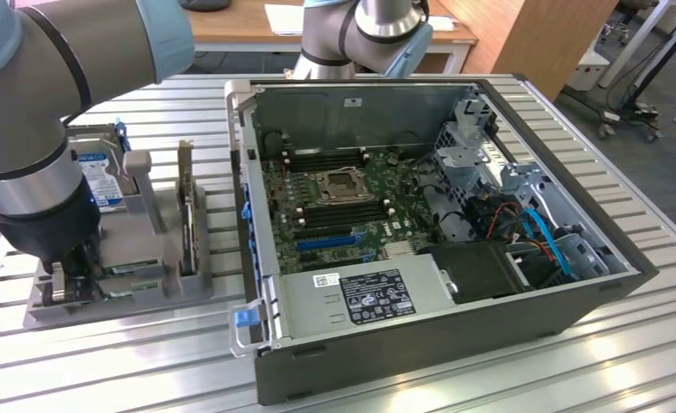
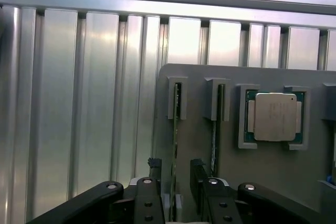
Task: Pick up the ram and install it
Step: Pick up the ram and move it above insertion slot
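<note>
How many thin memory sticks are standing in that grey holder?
2: one ram straddled by the open end effector, a second ram beside it. Others may be hidden.

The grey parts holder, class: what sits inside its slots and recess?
The holder's slots hold thin boards on edge: the ram and a second board. The square recess holds a processor. The open gripper covers part of both boards.

end effector [image 2: 175, 164] astride ram [image 2: 176, 129], processor [image 2: 275, 116] nearby
</note>
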You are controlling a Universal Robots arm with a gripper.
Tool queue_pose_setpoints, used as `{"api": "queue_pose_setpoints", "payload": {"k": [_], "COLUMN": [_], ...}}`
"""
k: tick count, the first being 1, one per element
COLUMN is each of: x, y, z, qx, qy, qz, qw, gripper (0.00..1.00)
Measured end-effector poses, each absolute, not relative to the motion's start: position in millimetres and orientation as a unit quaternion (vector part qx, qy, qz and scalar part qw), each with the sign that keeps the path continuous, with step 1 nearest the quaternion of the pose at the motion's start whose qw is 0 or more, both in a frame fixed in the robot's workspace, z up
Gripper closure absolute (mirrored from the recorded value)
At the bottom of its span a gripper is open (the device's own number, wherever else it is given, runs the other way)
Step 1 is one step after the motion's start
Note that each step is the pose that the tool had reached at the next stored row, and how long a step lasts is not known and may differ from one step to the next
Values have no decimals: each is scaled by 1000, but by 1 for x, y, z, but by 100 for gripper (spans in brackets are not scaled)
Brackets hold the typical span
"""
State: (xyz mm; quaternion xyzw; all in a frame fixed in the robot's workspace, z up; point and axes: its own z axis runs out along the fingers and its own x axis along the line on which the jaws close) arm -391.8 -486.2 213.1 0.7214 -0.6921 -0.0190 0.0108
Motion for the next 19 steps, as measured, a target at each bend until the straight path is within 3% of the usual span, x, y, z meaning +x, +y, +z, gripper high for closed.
{"api": "queue_pose_setpoints", "payload": {"k": [19], "x": [-390], "y": [-486], "z": [207], "qx": [722], "qy": [-692], "qz": [-19], "qw": [11], "gripper": [64]}}
